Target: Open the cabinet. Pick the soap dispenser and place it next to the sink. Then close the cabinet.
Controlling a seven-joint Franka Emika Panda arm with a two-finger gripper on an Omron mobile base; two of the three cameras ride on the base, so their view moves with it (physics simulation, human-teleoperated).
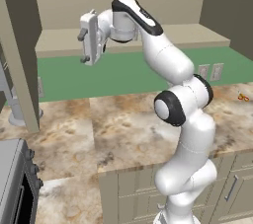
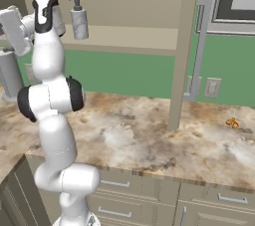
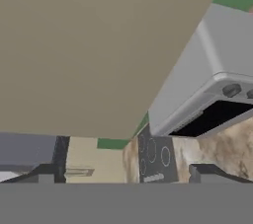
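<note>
Nearest the base: beige drawer fronts (image 2: 149, 190) with short horizontal handles, under the front edge of the marbled brown table (image 1: 128, 129). The white arm (image 1: 183, 134) rises from the base and bends up and over toward the wall cabinet.

At the table's left edge, left base view: a grey appliance (image 1: 15, 183) with dark knobs. In the hand view a grey, dark-fronted appliance with knobs fills the right side. A small orange item (image 2: 231, 123) lies on the table to the right, near the green backsplash (image 1: 123, 75), which carries wall outlets (image 2: 212, 87).

The cabinet (image 1: 148, 38) is open. Its right door (image 2: 183, 46) stands swung out edge-on over the table, its long silver bar handle (image 2: 199, 46) facing right. Its left door (image 1: 22, 60) is also swung out. The plain beige shelf interior is exposed.

Fingers (image 1: 85, 48): held up at shelf height in front of the open cabinet, toward its left side, pointing sideways. They are spread wide apart, holding nothing and touching nothing. Their dark tips stand at the bottom of the hand view, one at each side.

The soap dispenser (image 2: 78, 19) stands upright on the cabinet shelf, pump on top, well apart from the fingers, to the right of the hand in the right base view.

A larger grey flared-base post (image 1: 12, 104) stands at the far left of the table.
</note>
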